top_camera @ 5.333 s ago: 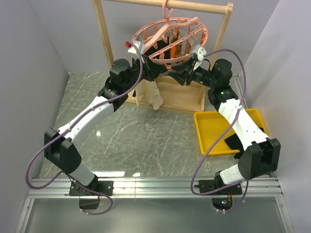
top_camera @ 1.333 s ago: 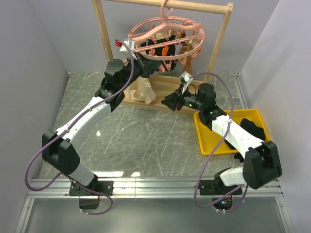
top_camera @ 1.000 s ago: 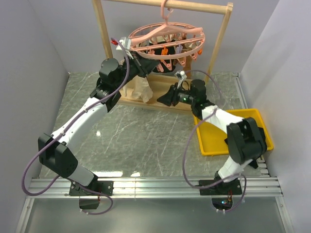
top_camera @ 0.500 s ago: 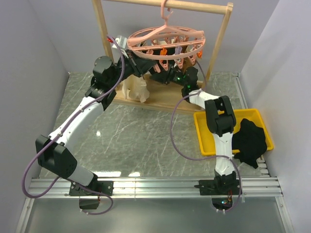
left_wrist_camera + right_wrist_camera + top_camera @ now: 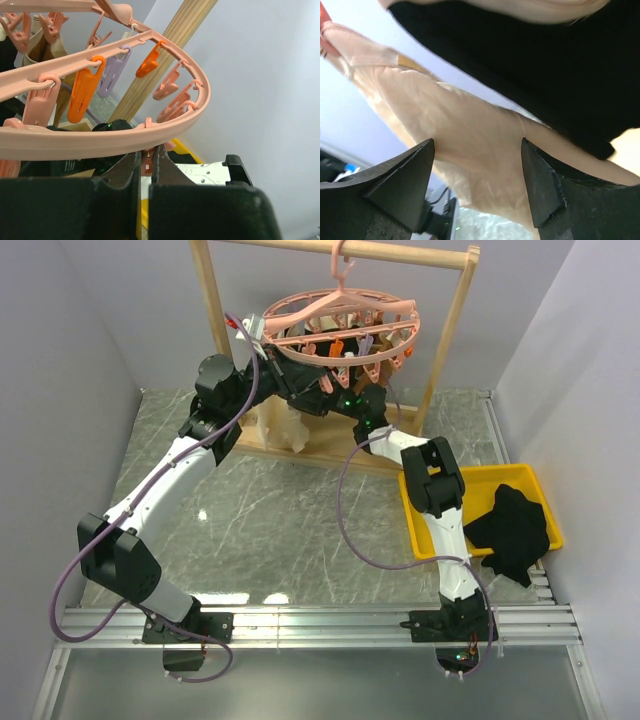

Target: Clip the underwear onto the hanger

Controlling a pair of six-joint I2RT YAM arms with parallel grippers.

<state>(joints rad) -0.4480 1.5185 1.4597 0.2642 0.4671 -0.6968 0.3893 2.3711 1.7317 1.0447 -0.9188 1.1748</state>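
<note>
The pink ring hanger [image 5: 340, 320] hangs by its hook from the wooden rack's top bar. The beige underwear [image 5: 283, 425] dangles below its left side. My left gripper [image 5: 283, 368] is at the ring's left rim; in the left wrist view it [image 5: 145, 150] is shut on a pink clip [image 5: 145, 161] just under the ring [image 5: 100, 137]. My right gripper [image 5: 322, 398] reaches under the hanger. In the right wrist view it [image 5: 477, 142] is open, with the underwear [image 5: 470, 135] close in front of the jaws and a black garment [image 5: 535, 55] above.
The wooden rack frame [image 5: 215, 315] stands at the back with its base [image 5: 340, 445] on the table. A yellow tray [image 5: 430, 525] at the right holds a black garment [image 5: 515, 525]. Grey walls close in on both sides.
My right arm has swung left from near the tray and stretched under the hanger toward the underwear. The left gripper stays at the ring's rim, and the underwear has shifted slightly left.
</note>
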